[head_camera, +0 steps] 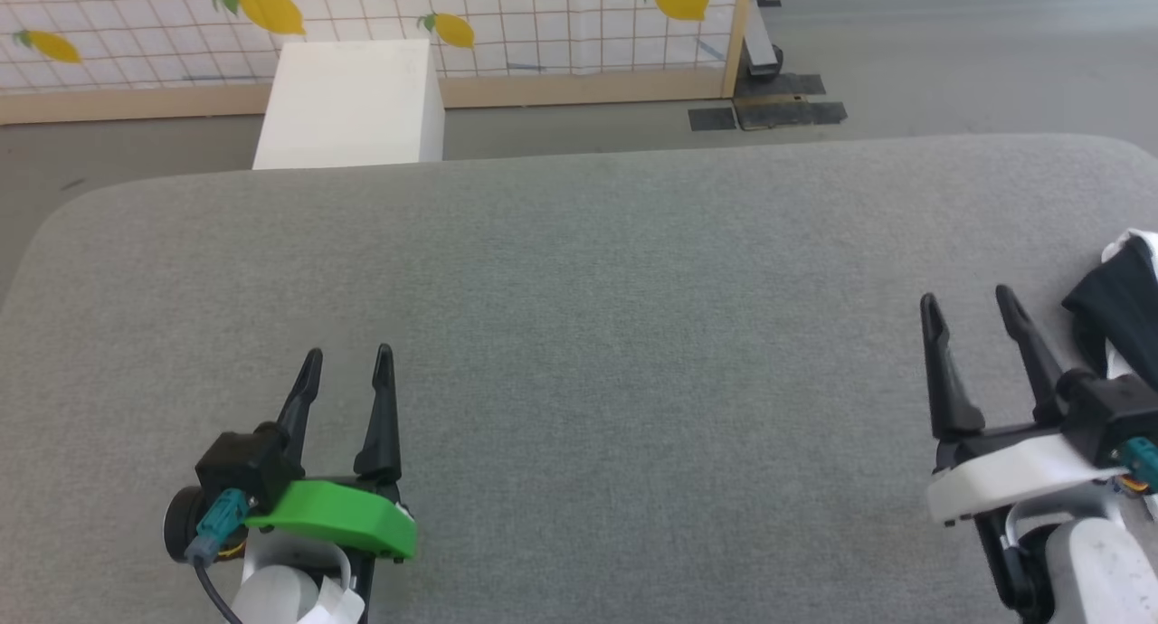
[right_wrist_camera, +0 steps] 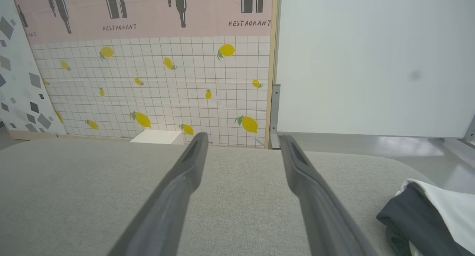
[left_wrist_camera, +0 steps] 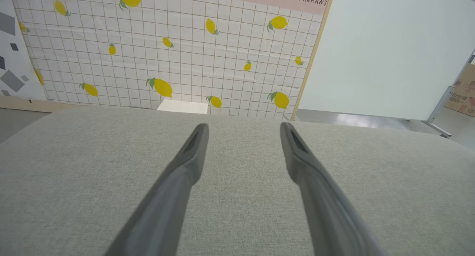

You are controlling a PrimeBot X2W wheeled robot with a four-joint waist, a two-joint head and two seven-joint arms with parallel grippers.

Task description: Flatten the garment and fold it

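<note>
Grey padded table point(head_camera: 579, 271): I see garment point(head_camera: 1117, 303) bunched at its right edge, not flattened. Over table's near side, left gripper point(head_camera: 348, 351) and right gripper point(head_camera: 966, 294), fingers apart, empty. I judge nothing done; flattening, folding remain.

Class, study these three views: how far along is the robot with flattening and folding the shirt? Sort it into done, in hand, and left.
Done: nothing; the garment lies bunched at the right side of the grey surface. In hand: nothing; the left gripper and right gripper are open and empty, apart from the cloth. Left: grasping, spreading flat and folding, likely starting with the nearer right gripper.
</note>
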